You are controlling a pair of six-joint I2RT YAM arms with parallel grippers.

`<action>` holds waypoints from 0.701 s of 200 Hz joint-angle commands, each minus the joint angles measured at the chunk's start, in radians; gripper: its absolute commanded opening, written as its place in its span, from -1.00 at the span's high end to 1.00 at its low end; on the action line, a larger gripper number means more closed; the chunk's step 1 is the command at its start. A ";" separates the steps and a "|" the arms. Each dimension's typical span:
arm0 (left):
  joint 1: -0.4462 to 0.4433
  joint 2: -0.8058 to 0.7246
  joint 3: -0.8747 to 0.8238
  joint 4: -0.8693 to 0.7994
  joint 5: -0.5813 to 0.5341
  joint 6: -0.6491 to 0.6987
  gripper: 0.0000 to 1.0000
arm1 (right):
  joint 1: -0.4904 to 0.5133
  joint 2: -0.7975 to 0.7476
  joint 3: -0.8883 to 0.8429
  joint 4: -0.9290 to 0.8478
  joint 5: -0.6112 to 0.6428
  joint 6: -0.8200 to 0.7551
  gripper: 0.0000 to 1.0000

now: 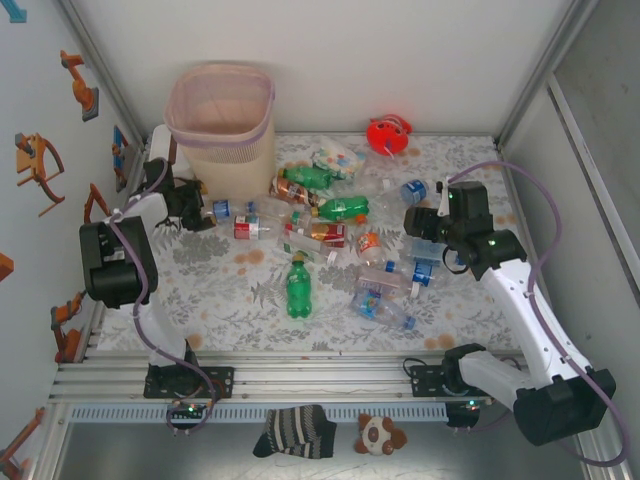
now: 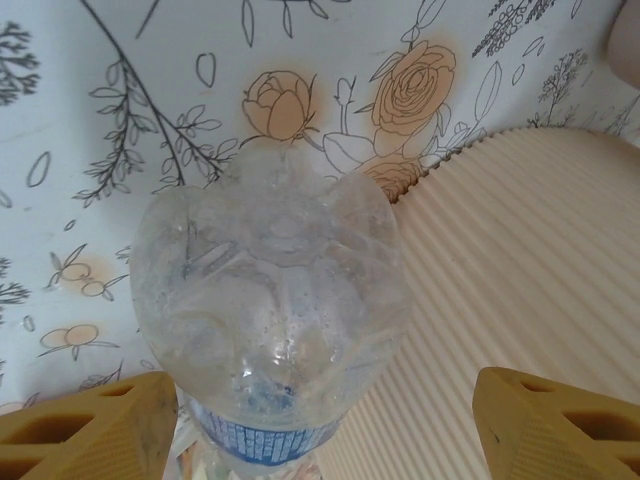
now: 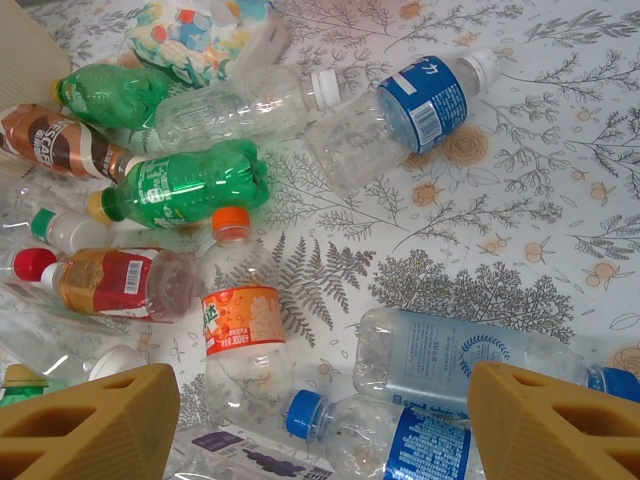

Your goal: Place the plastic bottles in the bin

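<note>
Clear bottle (image 2: 270,280) lengthwise inside open left gripper (image 2: 320,390), base outward; right gripper (image 3: 325,380) open too.

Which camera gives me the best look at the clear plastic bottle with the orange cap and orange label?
Right wrist: the clear orange-capped bottle lies close and whole, cap to base, beside a red-labelled bottle. The top external view shows it small, amid the scattered bottles.

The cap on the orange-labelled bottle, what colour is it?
The cap is orange; the right wrist view shows it best.
</note>
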 commanded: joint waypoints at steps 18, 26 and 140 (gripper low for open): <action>-0.009 0.056 0.026 -0.022 0.015 -0.068 -0.54 | 0.008 -0.010 0.000 -0.007 0.029 -0.005 -0.50; -0.010 0.062 0.027 -0.024 0.014 -0.070 -0.52 | 0.009 -0.010 -0.002 -0.008 0.029 -0.003 -0.50; -0.011 0.066 -0.028 0.005 0.012 -0.100 -0.27 | 0.009 -0.021 -0.005 -0.009 0.029 0.003 -0.50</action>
